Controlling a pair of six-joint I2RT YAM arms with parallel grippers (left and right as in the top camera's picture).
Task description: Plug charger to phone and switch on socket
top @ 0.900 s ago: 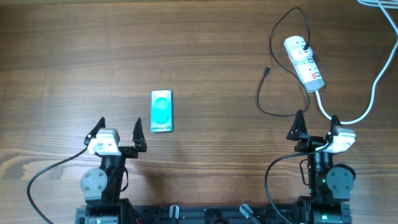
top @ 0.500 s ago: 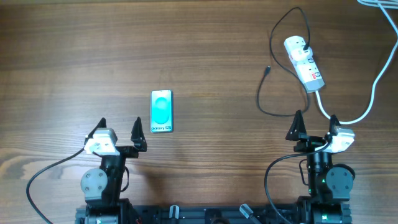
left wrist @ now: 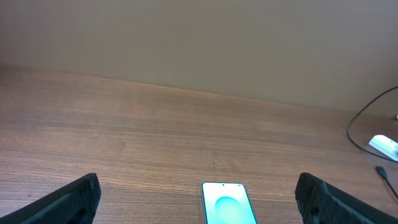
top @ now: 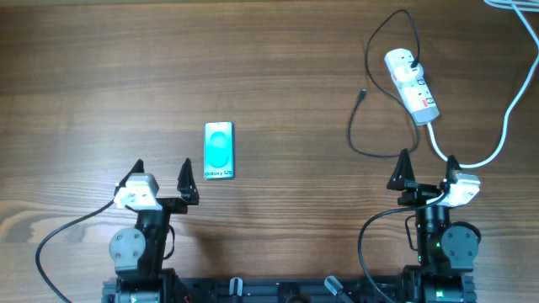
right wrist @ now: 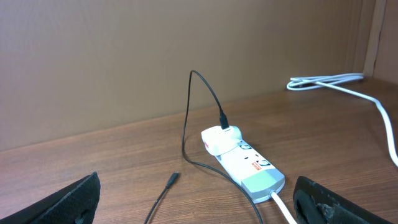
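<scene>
Nothing has shifted over the last second, so I judge the task unstarted. A plain beige wall (left wrist: 199,43) backs the wooden desk (top: 278,67). My left hand (top: 162,168) and right hand (top: 429,160) gape wide, empty. The socket (top: 412,85) lies far right, and the charger (top: 354,139) loops from it, tip free. The phone (top: 219,151) lies just beyond the left hand.

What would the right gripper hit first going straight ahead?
Hard to say; the charger cable and thick white lead are just ahead, and the socket lies beyond. Its height above them is unclear.
</scene>
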